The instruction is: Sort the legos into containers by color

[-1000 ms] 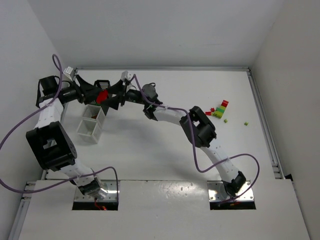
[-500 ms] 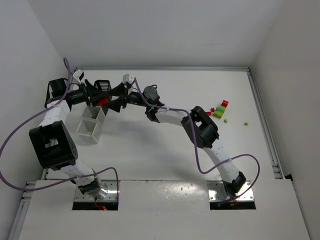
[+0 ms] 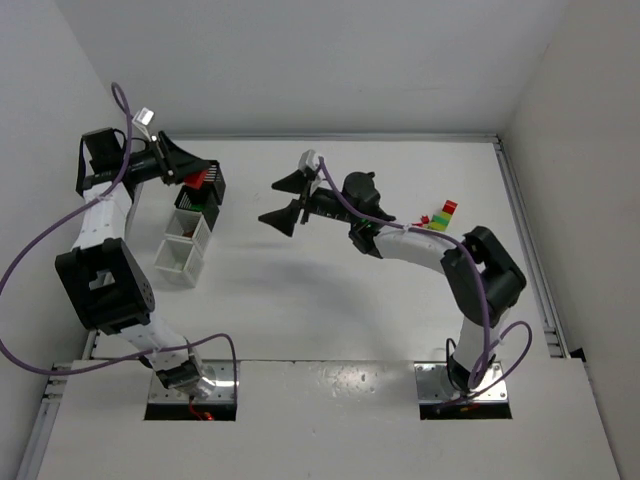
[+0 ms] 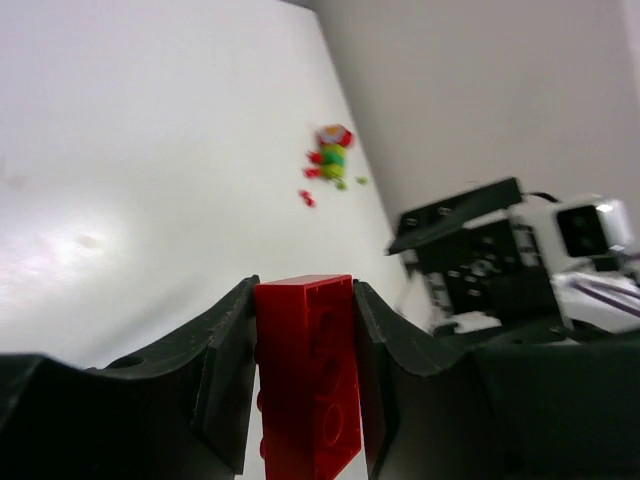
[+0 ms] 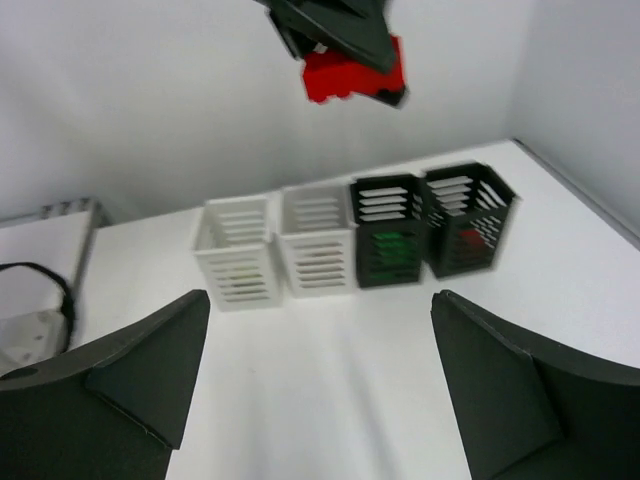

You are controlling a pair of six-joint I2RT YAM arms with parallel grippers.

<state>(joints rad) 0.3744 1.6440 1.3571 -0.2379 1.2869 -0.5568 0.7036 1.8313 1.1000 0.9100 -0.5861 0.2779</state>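
Surface: white table (image 3: 330,290), matte, with a metal rail (image 3: 527,250) along its 3 o'clock edge.
Held piece: red block (image 4: 305,370), clamped between the two fingers of the left gripper (image 4: 303,285) and hanging at 10 o'clock over the far end of the containers (image 5: 318,250).
Likely target: far black bin (image 5: 467,232), which shows red inside. The neighbouring black bin (image 5: 388,243) shows green.
Risk, aim: the block looks large against the bin mouth. If released off-centre it could hit the rim and skip into the green bin or onto the table.
Risk, height: the right wrist view shows the block well above the row. A drop from there may tumble, or nudge bins that look light.
Risk, cable: a purple cable (image 3: 40,250) loops wide beside the left arm at 9 o'clock. It could drag if the arm swings.
Right gripper (image 3: 272,200): jaws wide apart and empty, near table centre, facing the row and apart from the left arm.
Loose legos (image 3: 438,218): red and yellow-green pile at 2 o'clock, with green strays just beyond it. The pile is right beside the right arm.
Room: plain white walls (image 3: 300,60) close in on three sides, under even light.
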